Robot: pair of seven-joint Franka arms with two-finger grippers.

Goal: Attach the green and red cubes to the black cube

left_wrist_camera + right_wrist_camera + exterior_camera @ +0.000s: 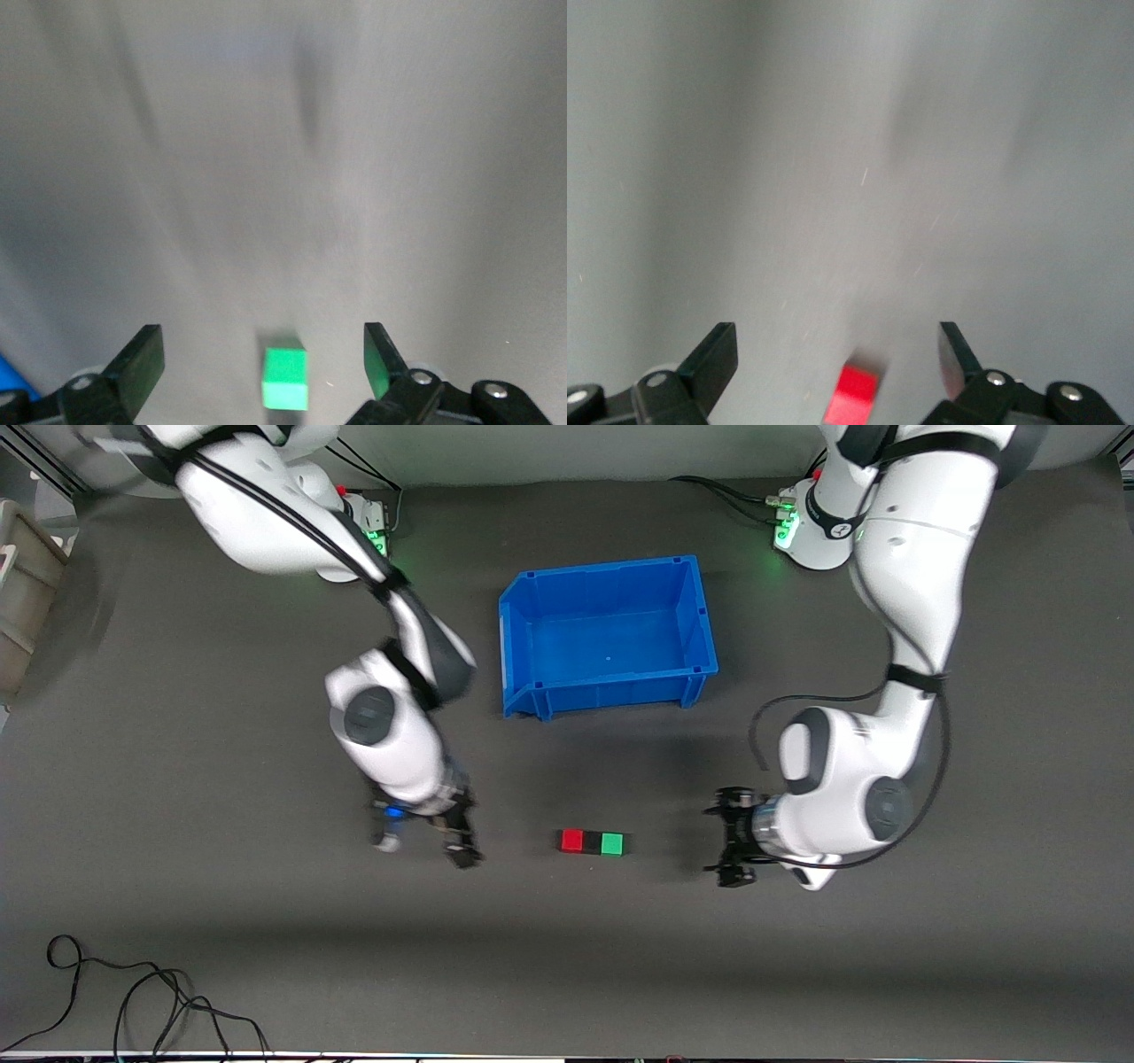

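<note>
- My fingers on the left gripper are spread wide and hold nothing; the green cube sits on the table between them in the left wrist view, touched by neither
- The right gripper is the same: fingers wide apart and empty, with the red cube lying between them in the right wrist view
- From the front view I see the three cubes in one short row on the table, nearer to the front camera than the blue bin: red cube toward the right arm's end, green cube toward the left arm's end, black cube between them and touching both
- The left gripper is over the table beside the row's green end, apart from it; the right gripper is over the table near the red end, also apart
- I judge the joining done, since both coloured cubes press against the black one with no gap showing
- What I cannot check is whether they truly hold together or only lie side by side
- What is left, as I read it, is only to draw both arms clear without nudging the row
</note>
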